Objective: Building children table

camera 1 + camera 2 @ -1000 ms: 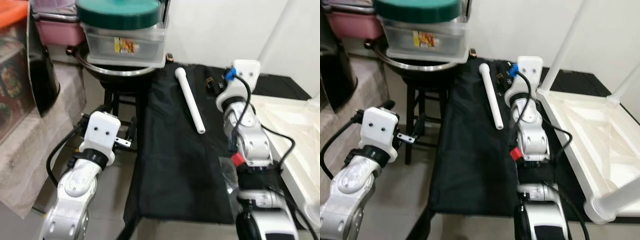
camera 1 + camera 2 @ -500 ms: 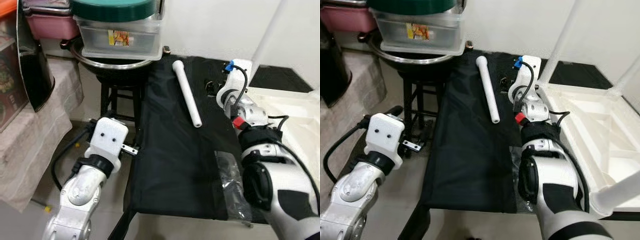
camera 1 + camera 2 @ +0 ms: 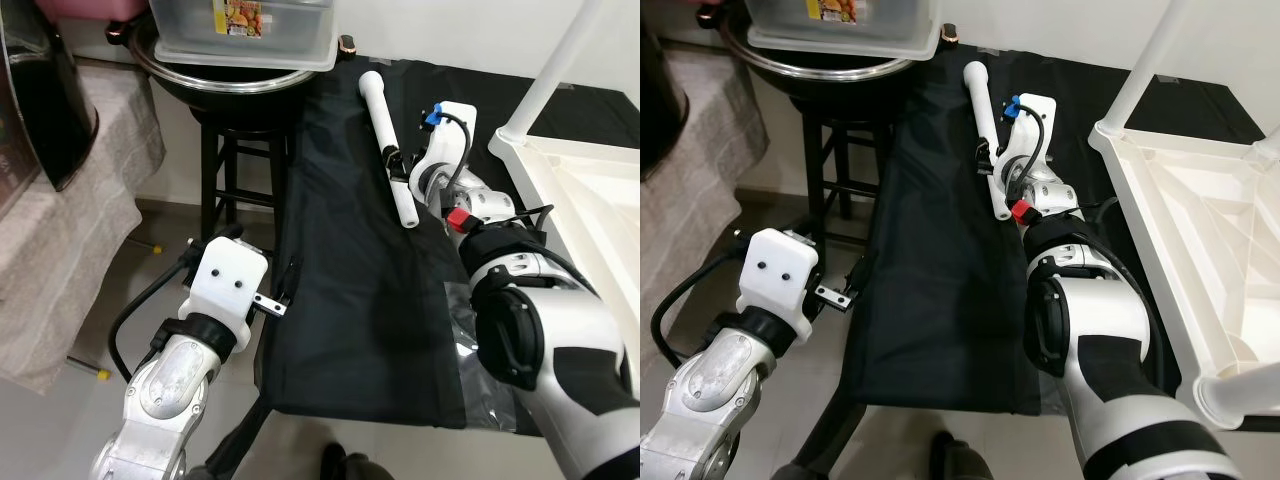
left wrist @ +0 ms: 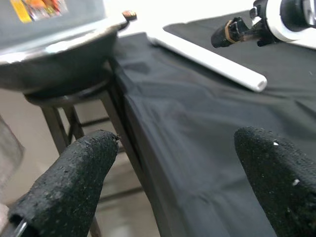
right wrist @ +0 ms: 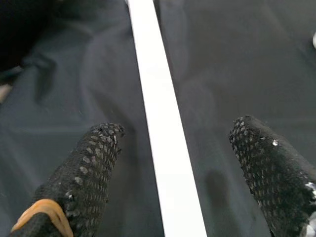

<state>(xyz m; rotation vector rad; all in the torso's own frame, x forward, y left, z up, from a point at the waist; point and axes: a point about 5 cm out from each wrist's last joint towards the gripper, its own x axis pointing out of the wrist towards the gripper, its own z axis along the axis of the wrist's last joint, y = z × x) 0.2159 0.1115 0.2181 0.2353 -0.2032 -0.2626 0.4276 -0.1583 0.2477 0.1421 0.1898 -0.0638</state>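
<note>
My right gripper hangs just above the white table leg, which lies on the black cloth between my spread fingers, untouched. My left gripper is also spread, low beside the cloth's edge, near the stool. The upturned white tabletop sits to my right.

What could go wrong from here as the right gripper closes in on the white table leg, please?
1. The white table leg is a round tube lying loose on the black cloth; the right gripper, open astride it, might nudge it so it rolls away.
2. The upturned white tabletop sits close beside the right arm, so a wide swing could knock it.
</note>
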